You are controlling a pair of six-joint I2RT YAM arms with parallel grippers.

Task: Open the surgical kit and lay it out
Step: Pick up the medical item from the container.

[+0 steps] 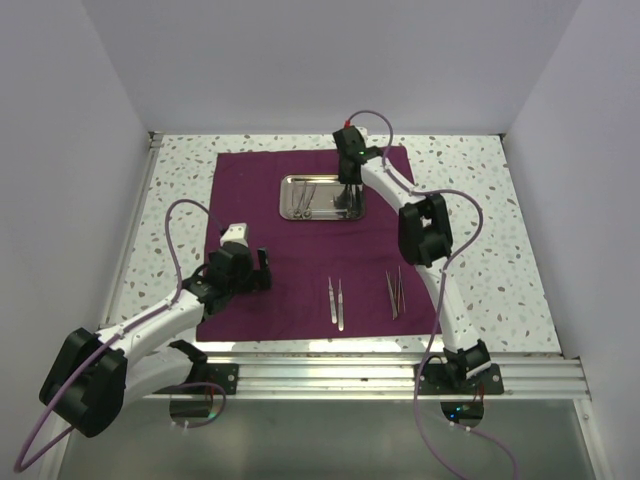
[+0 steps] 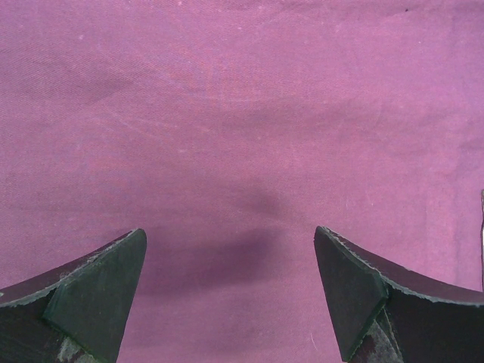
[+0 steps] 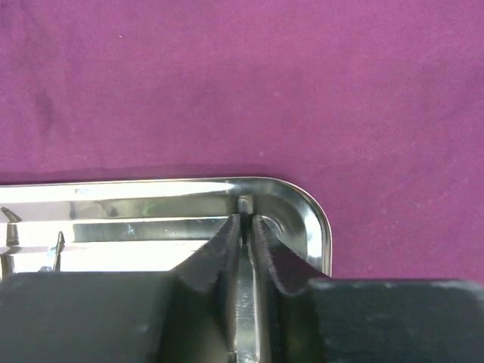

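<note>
Tray instrument (image 3: 243, 302) in outstretched right tool (image 3: 243, 223)

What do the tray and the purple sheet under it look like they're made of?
Tray: polished metal, probably steel, given its mirror-bright reflective walls. Sheet: matte woven cloth, showing fine weave and no glare.

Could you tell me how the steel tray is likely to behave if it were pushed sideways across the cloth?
The steel tray is probably rigid: its polished rim keeps a crisp shape. Shallow and lying flat on the purple cloth, it should slide rather than tip, though it may wrinkle the fabric. The loose instruments inside would likely shift and rattle.
</note>
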